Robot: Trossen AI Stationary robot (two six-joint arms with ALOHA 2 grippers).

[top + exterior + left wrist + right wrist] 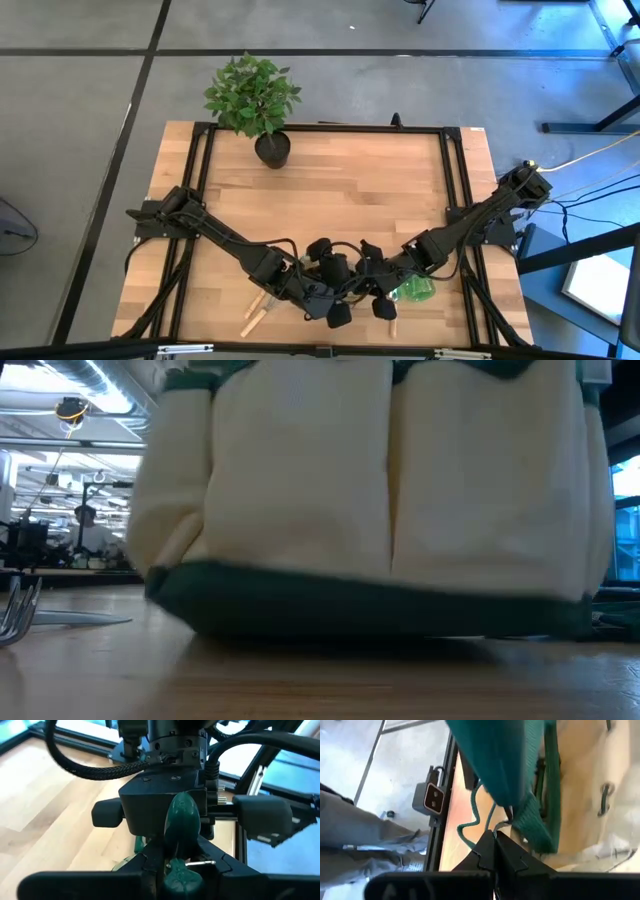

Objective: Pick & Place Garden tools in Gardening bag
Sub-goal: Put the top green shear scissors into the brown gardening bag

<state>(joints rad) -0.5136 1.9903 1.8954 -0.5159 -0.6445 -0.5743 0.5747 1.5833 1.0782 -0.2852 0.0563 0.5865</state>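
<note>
The gardening bag, tan fabric with a dark green band round its base, fills the low view at the table's near edge. In the high view both arms meet over it and hide it. My left gripper and my right gripper face each other closely above it, each shut on green strap. A green spray bottle lies on the table beside the right arm. Wooden-handled tools lie by the left arm. Another wooden handle shows near the front edge. My left gripper pinches a green loop handle of the bag between its two fingers. The strap stands up past the fingertips, right in front of the right gripper's body. My right gripper pinches the edge of a green strap at its fingertips. The strap runs slack across the wrist view, with the bag's tan wall beyond it.
A leafy plant in a black pot stands at the table's far edge. Fork tines and a flat metal blade lie left of the bag in the low view. A person sits in the room behind.
</note>
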